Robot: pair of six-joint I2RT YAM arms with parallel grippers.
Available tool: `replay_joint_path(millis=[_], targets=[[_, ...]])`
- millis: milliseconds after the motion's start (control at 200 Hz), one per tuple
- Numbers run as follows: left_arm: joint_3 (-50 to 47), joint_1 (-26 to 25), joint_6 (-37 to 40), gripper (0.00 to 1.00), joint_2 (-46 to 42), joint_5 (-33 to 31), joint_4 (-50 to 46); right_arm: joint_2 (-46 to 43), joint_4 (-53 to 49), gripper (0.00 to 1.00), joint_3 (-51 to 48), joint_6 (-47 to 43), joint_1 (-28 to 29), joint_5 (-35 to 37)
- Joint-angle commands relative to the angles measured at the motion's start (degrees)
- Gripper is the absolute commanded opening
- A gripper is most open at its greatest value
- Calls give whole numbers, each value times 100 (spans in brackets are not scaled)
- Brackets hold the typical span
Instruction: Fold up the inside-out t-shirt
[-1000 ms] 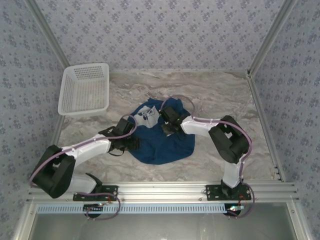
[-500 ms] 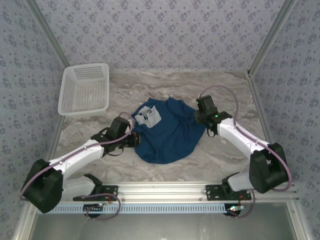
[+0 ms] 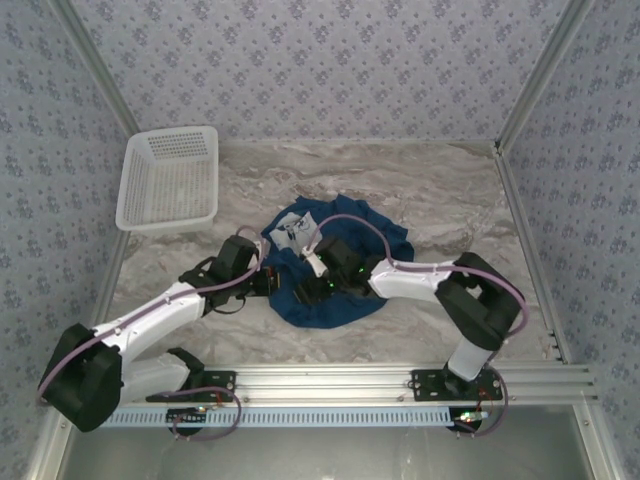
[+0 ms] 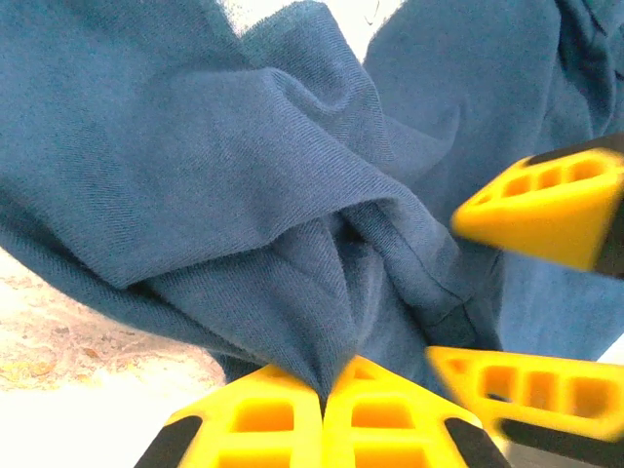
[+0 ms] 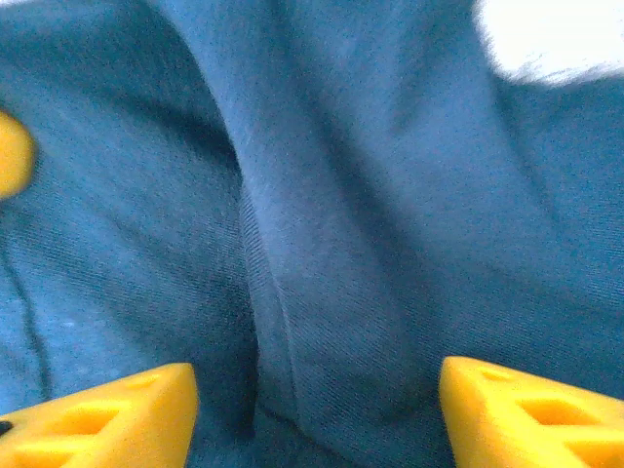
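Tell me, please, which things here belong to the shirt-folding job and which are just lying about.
Belongs to the job: the t-shirt; the left tool, shut on its cloth; the right tool, open over a fold.
Just lying about: the white basket, far left on the table.

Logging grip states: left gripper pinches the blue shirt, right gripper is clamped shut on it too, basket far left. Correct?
No: the right gripper is open, not clamped. The right wrist view shows its fingers wide apart, astride a fold of the shirt. The left gripper does pinch the shirt, and the basket is far left.
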Motion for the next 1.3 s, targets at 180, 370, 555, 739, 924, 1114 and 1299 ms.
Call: replay_joint_path(millis=[180,370,555,739,924,1114,1299], targets=[[-92,6,122,0,-186,-139,-258,-557,84,12,-15,175,-383,-222],[-199,5,115,0,32,-182,-156,-1488,317,0,-604,667,-1044,-1182],[5,-213,437,10,295,-196,-97,-1902,1274,0,-1045,1313,-1450,-2042],[80,-962,1083,44,-347,-1100,656,-1954,1248,0,-1034,1175,-1466,-2412],[522,-1130,2026,64,304,-1537,721,-2135,856,0,-1022,849,-1526,-2574],[1057,-1253,2611,74,1262,-1547,943,-2357,577,0,-1067,603,-1642,-2728],[1840,-1187,2651,30,1898,-525,894,-2799,-187,0,-1206,222,-1836,-2191]])
